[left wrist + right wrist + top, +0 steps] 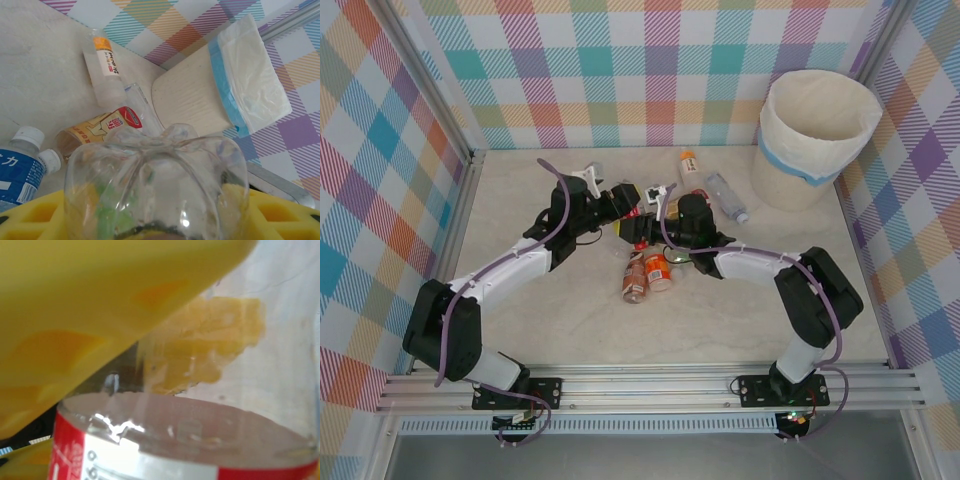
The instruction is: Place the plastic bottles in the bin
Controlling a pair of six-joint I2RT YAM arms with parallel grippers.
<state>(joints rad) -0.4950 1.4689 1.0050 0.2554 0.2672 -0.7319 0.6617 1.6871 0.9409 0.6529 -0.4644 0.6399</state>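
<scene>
Lots I can't make out here. Overhead, the left gripper (623, 210) and right gripper (655, 232) are bunched nose to nose, and their black housings cover whatever sits between them. On the right wrist camera a yellow finger (100, 300) is one huge blur across the top left. A red-label bottle (150, 455) sits right under it, cut off by the bottom edge. Honestly can't tell whether those jaws are gripping it or just standing around it. The left one is easier: its jaws are clamped on a clear bottle (155, 180), with yellow pads (280, 215) on both sides. The bottle's lobed base points away from the wrist and something green shows murkily through the plastic. Just ahead of the left jaws lies a tan-label bottle (100, 131). To their left is a blue-label bottle (17, 172) with a white cap, half out of frame. Farther ahead is an orange-cap bottle (105, 65). The bin (190, 95) is beyond that, ahead and to the right: white, with a light blue band and a cream bag folded over the rim. Overhead the bin (790, 195) stands upright, well apart from both grippers and past the right jaws. Between jaws and bin lie two bottles. On the base side of the jaws, a brown bottle (634, 281) and an orange bottle (658, 272) lie touching.
</scene>
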